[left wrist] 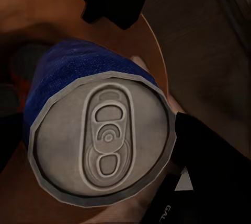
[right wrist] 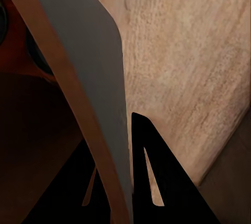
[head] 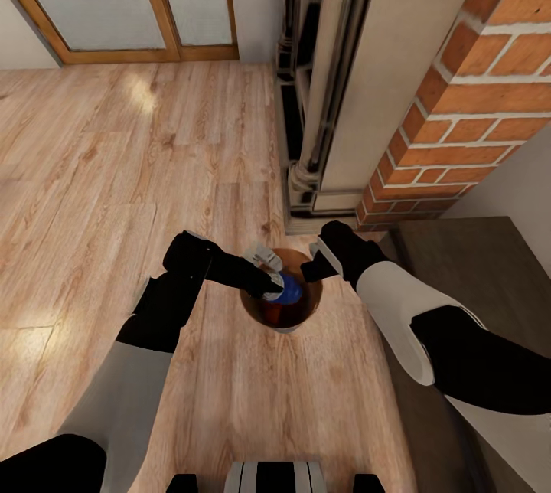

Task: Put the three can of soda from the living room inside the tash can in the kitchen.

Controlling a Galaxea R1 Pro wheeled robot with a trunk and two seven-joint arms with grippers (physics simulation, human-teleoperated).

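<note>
In the head view the tash can (head: 269,315), a small round bin with a glossy brown inside, sits between my two arms over the wood floor. My left gripper (head: 269,280) is shut on a dark blue can of soda (head: 288,291) at the bin's mouth. The left wrist view shows this can (left wrist: 78,72) lying tilted, silvery top toward the camera, with one finger (left wrist: 212,174) against its side. My right gripper (head: 314,269) is shut on the bin's rim. In the right wrist view the bin's grey wall (right wrist: 86,46) runs between its fingers (right wrist: 167,187).
A red brick chimney (head: 474,87) and a dark fireplace surround (head: 306,95) stand just ahead to the right. Wood-framed glass doors (head: 122,3) are at the far left. A dark low surface (head: 482,271) lies under my right arm. Wood-plank floor (head: 115,171) stretches to the left.
</note>
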